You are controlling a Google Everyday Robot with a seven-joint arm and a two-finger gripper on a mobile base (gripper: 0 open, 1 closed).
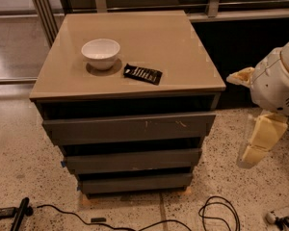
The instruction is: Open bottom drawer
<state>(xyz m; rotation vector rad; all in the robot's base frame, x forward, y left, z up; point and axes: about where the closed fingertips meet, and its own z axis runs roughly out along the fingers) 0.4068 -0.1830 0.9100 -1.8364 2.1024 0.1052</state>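
Gripper (pixel 254 148) hangs in free air at 3 o'clock of the cabinet (pixel 216 102), pointing down toward the floor (pixel 19 148) and well apart from the cabinet's side. It isn't touching anything. It's fully open. White arm housing (pixel 279 83) sits just above it, at its 1 o'clock.

Bottom drawer (pixel 135 183) is at abt 8 o'clock from the gripper, lowest of 3 dark grey fronts, close to the floor. Plain front, tucked under the mid one w/ a dark gap above it.

Mid drawer (pixel 132 160) is directly above it, also plain. Top drawer (pixel 130 128) is the widest, w/ white scuff marks right of centre.

On the tan cabinet top, white bowl (pixel 100 53) sits upright at the left. Black packet (pixel 142 73) lies flat at the bowl's 4 o'clock, near it but not touching.

On the floor, a looped black cable (pixel 216 211) is at 6 o'clock of the cabinet's right corner, and a black stick-like item (pixel 19 214) w/ a cord is at the cabinet's 7 o'clock.
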